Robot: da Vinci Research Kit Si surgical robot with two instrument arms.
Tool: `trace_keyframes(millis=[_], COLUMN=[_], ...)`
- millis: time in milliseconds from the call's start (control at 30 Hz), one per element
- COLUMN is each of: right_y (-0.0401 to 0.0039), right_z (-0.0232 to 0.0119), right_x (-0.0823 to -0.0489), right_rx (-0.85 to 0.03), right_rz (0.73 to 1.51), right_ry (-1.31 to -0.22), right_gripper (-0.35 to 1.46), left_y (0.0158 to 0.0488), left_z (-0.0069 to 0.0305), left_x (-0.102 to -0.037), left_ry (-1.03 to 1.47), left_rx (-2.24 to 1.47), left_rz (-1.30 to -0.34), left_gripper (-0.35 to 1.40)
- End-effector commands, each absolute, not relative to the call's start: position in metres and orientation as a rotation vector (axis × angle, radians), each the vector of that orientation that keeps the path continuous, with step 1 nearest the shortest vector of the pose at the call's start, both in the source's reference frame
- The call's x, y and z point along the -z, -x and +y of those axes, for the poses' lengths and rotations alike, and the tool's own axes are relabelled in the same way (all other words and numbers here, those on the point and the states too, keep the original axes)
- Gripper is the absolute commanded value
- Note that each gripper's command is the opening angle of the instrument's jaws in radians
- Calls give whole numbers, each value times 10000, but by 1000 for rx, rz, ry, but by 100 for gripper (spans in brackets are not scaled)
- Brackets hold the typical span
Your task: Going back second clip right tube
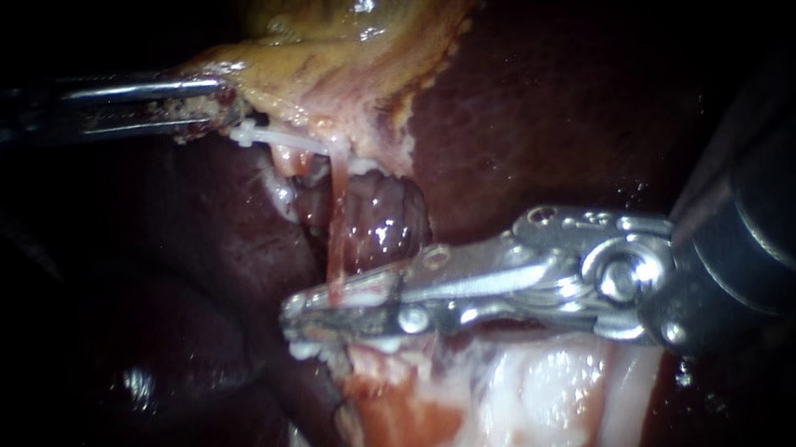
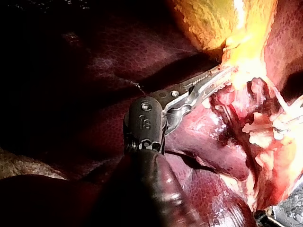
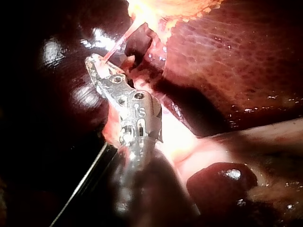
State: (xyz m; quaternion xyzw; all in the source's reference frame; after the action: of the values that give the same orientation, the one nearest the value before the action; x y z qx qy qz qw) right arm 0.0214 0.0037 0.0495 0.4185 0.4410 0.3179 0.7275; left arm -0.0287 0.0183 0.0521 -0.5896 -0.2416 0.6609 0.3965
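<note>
Right instrument's (image 1: 300,318) claw slightly parted, thin red tube (image 1: 336,242) entering near its tip; left instrument's (image 1: 219,103) claw clamped on gallbladder (image 1: 330,60) edge.

Readable letters "is" on the instrument in both wrist views.

Left instrument (image 1: 217,110) pinches the yellow gallbladder's (image 1: 330,60) edge, up and left. A thin red tube (image 1: 335,237) runs down to the right instrument's (image 1: 330,314) tip, lying crosswise above pale tissue (image 1: 541,391). Dark liver (image 1: 548,101) all around.
</note>
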Motion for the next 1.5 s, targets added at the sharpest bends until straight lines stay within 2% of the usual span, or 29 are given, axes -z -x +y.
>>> trace_keyframes(millis=[33, 67, 167, 333, 467, 567, 867, 1133, 1333, 1500], right_y=[-215, -217, -221, -217, -212, -204, -171, -97, -60, -50], right_z=[36, 36, 38, 41, 47, 52, 53, 68, 68, 67], right_x=[-497, -500, -513, -544, -566, -571, -563, -542, -540, -539], right_rx=[-699, -700, -696, -635, -601, -555, -423, -301, -261, -250], right_rz=[983, 991, 997, 1033, 1076, 1098, 1140, 1179, 1187, 1187], right_ry=[-929, -930, -923, -862, -719, -664, -584, -538, -532, -532], right_gripper=[6, 29, 45, 48, 49, 49, 49, 49, 49, 49], left_y=[287, 288, 288, 289, 289, 289, 287, 286, 286, 290], left_z=[183, 182, 182, 180, 180, 180, 180, 180, 180, 178], left_x=[-520, -520, -519, -517, -516, -516, -515, -515, -515, -517], left_ry=[1495, 1495, 1494, 1495, 1495, 1495, 1495, 1496, 1495, 1495], left_rx=[-1674, -1674, -1674, -1674, -1674, -1674, -1674, -1674, -1674, -1675], left_rz=[-614, -614, -613, -616, -615, -615, -617, -618, -618, -613], left_gripper=[-35, -35, -35, -35, -35, -35, -35, -35, -35, -35])
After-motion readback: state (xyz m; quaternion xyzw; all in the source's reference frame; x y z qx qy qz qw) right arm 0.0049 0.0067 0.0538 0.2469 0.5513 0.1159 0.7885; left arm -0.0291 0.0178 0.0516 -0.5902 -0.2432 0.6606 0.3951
